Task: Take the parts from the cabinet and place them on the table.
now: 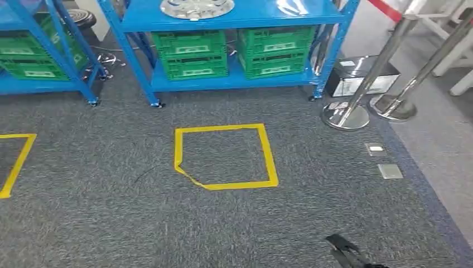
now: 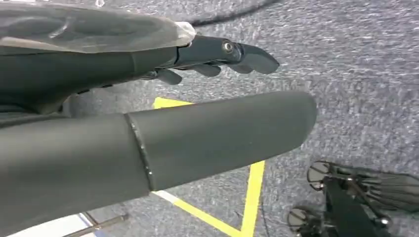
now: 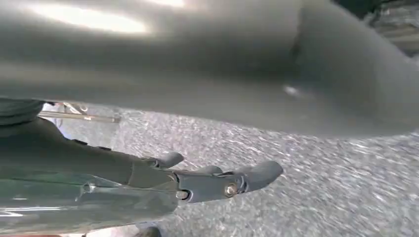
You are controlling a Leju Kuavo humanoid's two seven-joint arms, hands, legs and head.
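Observation:
The blue cabinet [image 1: 234, 21] stands across the grey carpet ahead of me. A round silver wheel cover [image 1: 196, 6] lies on its upper shelf, with a clear shiny part [image 1: 293, 5] to its right. Two stacks of green crates [image 1: 192, 53] [image 1: 276, 49] fill the lower shelf. My left hand [image 2: 148, 74] hangs over the carpet with thumb and fingers [image 2: 237, 54] stretched out, holding nothing. My right hand [image 3: 197, 182] also hangs with straight fingers and nothing in it. Its dark fingers [image 1: 343, 250] show at the bottom of the head view.
A yellow tape square [image 1: 223, 156] marks the carpet before the cabinet, and another [image 1: 14, 162] lies at the left edge. A second blue rack [image 1: 39, 84] with green crates stands left. Chrome barrier posts [image 1: 346, 114] [image 1: 393, 106], a black box [image 1: 357, 75] and floor plates [image 1: 389, 171] are at right.

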